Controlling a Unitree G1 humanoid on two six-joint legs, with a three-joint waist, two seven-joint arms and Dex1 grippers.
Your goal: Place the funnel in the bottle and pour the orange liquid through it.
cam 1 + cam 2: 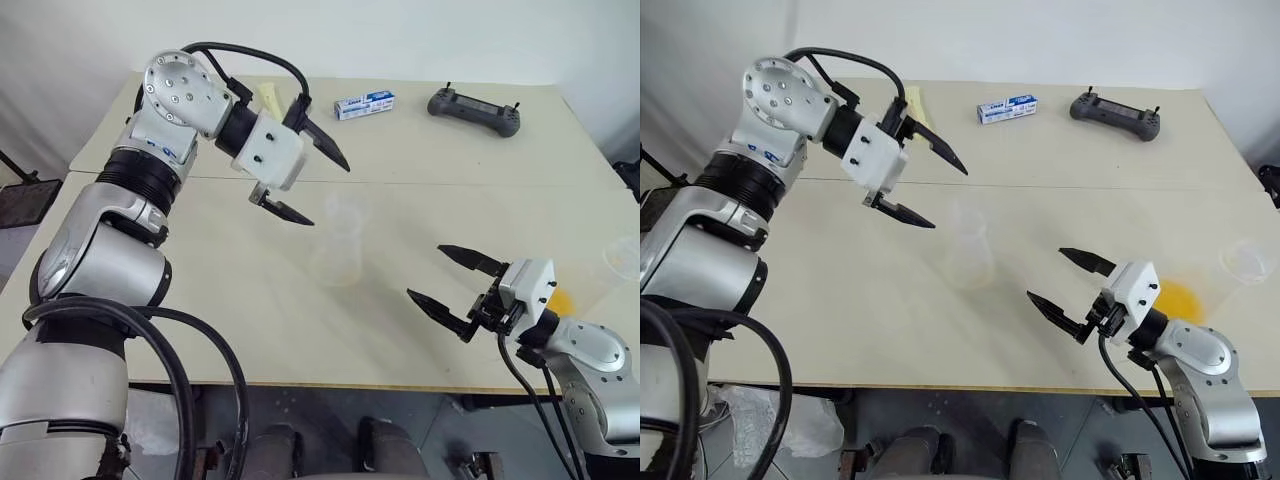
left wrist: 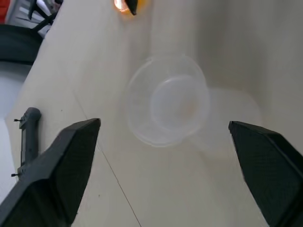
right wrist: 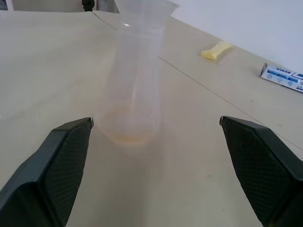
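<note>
Two spread claws, left claw (image 1: 305,175) and right claw (image 1: 450,280), flank the bottle (image 1: 337,250); box lettering unreadable.

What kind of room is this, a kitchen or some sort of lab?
Probably a plain test room or lab, not a kitchen: a bare beige table against a white wall, a clear bottle set out on it, and a handheld controller lying at the far edge.

The funnel (image 2: 166,100) on the bottle (image 1: 969,250) is too clear to outline surely, and a cup (image 1: 626,256) is cut by the edge.
</note>
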